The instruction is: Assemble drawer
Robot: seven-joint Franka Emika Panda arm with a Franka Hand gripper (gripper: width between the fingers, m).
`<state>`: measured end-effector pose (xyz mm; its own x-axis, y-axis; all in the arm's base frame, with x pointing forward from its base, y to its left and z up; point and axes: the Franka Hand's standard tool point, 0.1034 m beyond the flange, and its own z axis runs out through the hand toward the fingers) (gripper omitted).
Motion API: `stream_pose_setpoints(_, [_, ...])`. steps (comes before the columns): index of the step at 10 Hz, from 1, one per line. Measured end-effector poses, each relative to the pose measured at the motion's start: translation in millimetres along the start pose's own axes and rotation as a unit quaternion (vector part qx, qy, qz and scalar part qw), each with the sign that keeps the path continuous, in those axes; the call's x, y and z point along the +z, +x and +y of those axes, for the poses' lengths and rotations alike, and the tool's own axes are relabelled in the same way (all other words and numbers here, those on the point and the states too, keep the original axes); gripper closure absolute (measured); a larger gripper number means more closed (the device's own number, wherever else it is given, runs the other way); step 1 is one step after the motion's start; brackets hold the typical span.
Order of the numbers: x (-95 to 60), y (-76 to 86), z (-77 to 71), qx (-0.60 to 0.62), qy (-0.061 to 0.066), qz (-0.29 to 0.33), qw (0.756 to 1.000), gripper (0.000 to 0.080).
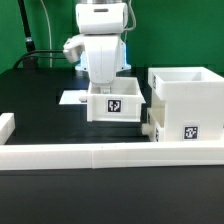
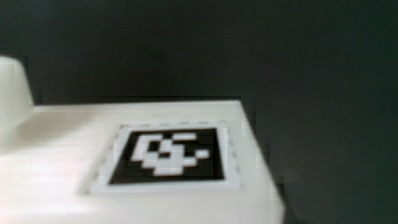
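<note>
A small white drawer tray (image 1: 115, 104) with a square tag on its front hangs from my gripper in the middle, just to the exterior view's left of the tall open-topped housing (image 1: 190, 95), which carries its own tag. My gripper (image 1: 106, 88) reaches down from above into or onto the tray; its fingers are hidden by the tray's rim. The wrist view is filled only at its lower left by a white tagged face (image 2: 169, 155) very close to the camera, and no fingers show there. A small white knobbed part (image 1: 150, 127) pokes out at the housing's lower near corner.
The marker board (image 1: 72, 98) lies flat behind the tray. A long low white border wall (image 1: 100, 155) runs along the front, with a short piece (image 1: 6, 125) at the exterior view's left. The table is black.
</note>
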<state>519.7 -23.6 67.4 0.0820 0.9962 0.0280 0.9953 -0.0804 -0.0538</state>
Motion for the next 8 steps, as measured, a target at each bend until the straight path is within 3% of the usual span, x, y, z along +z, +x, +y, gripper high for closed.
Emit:
stream_pose_setpoints(1, [1.2,-0.9,0.3,0.001,-0.010,0.001,1.000,0.0757])
stream_pose_setpoints(2, [2.3,-1.7,-1.4,0.002,-0.006,0.001,1.000,0.0757])
stream_pose_setpoints(4, [3.1,-0.6,0.2,0.002,-0.016,0.002,1.000,0.0757])
stream_pose_setpoints(5, [4.5,2.0,2.2,0.003,-0.028,0.004,1.000,0.0757])
stream_pose_setpoints(8, [2.5,15.2,8.6,0.009,-0.027,0.007,1.000,0.0757])
